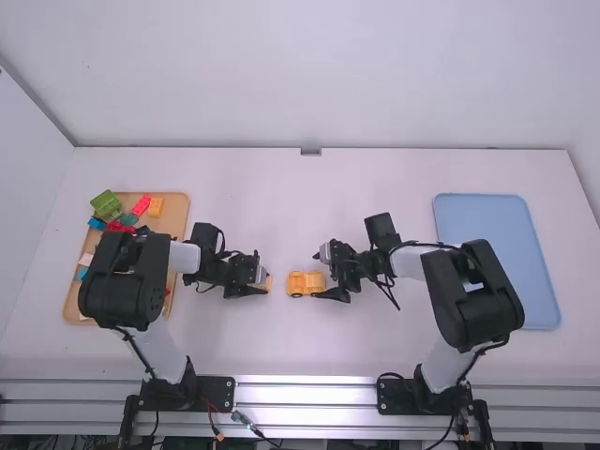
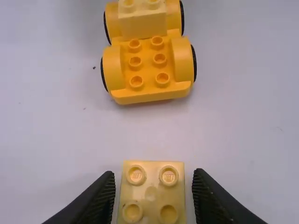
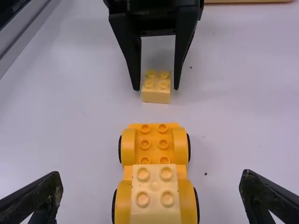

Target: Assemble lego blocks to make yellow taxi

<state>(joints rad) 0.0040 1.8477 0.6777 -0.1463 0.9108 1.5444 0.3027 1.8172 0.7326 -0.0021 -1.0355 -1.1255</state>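
Note:
Near the table's middle, my left gripper (image 1: 265, 277) is low around a pale yellow block (image 1: 269, 284). In the left wrist view the left gripper (image 2: 154, 172) is open, one finger on each side of the four-studded block (image 2: 152, 191), with slim gaps. A yellow-orange car base (image 1: 297, 283) with black-rimmed wheels stands apart from that block, between the two grippers. A second pale block (image 3: 155, 196) sits on the end of the base (image 3: 154, 144) nearer my right gripper (image 1: 320, 276). The right gripper (image 3: 152, 174) is wide open, its fingers on either side of that end.
At the left, a wooden tray (image 1: 178, 225) holds several coloured blocks, including green (image 1: 106, 203), red (image 1: 142, 204) and orange (image 1: 156, 207) ones, partly under the left arm. A blue tray (image 1: 487, 220) lies at the right, behind the right arm's elbow.

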